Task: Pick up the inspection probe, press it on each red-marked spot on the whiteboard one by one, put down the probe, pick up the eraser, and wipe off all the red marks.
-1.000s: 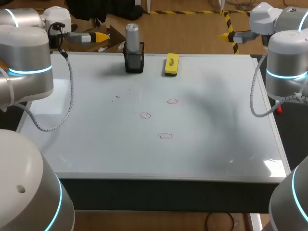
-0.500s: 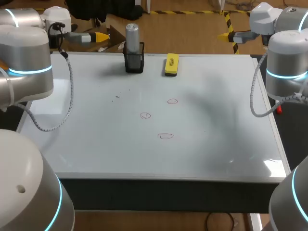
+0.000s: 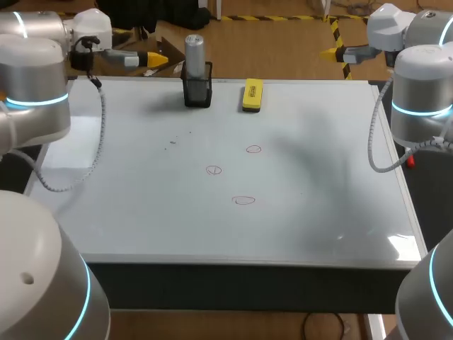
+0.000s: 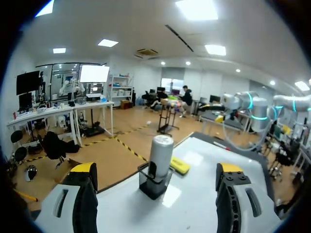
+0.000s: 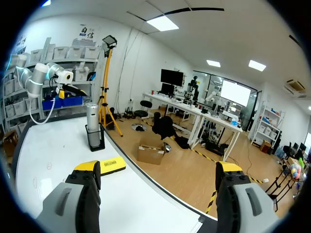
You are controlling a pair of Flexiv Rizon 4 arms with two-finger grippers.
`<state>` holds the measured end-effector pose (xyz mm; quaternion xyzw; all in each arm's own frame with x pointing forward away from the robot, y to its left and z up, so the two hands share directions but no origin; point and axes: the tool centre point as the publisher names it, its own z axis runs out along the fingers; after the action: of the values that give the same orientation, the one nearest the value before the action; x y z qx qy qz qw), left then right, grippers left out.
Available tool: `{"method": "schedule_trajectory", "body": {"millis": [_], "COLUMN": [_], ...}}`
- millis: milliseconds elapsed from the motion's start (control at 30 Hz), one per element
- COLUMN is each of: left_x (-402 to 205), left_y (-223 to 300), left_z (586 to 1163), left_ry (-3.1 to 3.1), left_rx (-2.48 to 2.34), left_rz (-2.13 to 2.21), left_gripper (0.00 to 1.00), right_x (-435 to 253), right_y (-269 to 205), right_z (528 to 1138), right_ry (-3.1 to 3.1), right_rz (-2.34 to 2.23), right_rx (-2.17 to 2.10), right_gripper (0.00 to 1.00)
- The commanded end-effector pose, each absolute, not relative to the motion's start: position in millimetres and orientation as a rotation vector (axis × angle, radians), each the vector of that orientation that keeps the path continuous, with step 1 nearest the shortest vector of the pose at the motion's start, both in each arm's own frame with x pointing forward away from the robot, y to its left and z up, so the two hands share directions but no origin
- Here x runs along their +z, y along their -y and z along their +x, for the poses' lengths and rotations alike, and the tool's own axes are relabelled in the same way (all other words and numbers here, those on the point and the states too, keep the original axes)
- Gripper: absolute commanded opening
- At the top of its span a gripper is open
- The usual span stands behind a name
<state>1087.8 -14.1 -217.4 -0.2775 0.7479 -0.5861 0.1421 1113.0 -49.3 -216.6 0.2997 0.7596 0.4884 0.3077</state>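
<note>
Plainly, probe [image 3: 194, 49] stands upright in black holder [image 3: 197, 92]

This is a robotics lab: a left arm [image 3: 35, 92] and a right arm [image 3: 421, 92] flank a whiteboard surface [image 3: 297, 212], yellow-black hazard tape [image 3: 337, 32] marks the wooden floor, and monitors [image 5: 172, 77] and shelves [image 5: 68, 51] of bins stand around.

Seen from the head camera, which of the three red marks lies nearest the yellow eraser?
The rightmost red mark, the one closest to the back edge where the yellow eraser lies. The middle mark and the front mark lie farther from it.
</note>
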Motion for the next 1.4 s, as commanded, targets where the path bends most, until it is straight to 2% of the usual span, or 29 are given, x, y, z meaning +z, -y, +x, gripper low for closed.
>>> {"method": "schedule_trajectory", "body": {"millis": [33,800,1400], "left_x": [-226,-250,-277], "left_y": [15,92,129], "left_z": [1096,1112,1123], "left_ry": [-2.185,-2.330,-2.297], "left_rx": [-1.826,-2.107,-2.232], "left_rz": [-0.662,-0.234,-0.199], "left_gripper": [1.00,1.00,1.00], "right_x": [-217,-217,-217], "right_y": [49,49,49], "right_z": [1114,1114,1114], "right_ry": [-2.010,-2.010,-2.010], "right_rz": [0.792,0.792,0.792], "right_rx": [1.291,1.291,1.291], "right_gripper": [1.00,1.00,1.00]}}
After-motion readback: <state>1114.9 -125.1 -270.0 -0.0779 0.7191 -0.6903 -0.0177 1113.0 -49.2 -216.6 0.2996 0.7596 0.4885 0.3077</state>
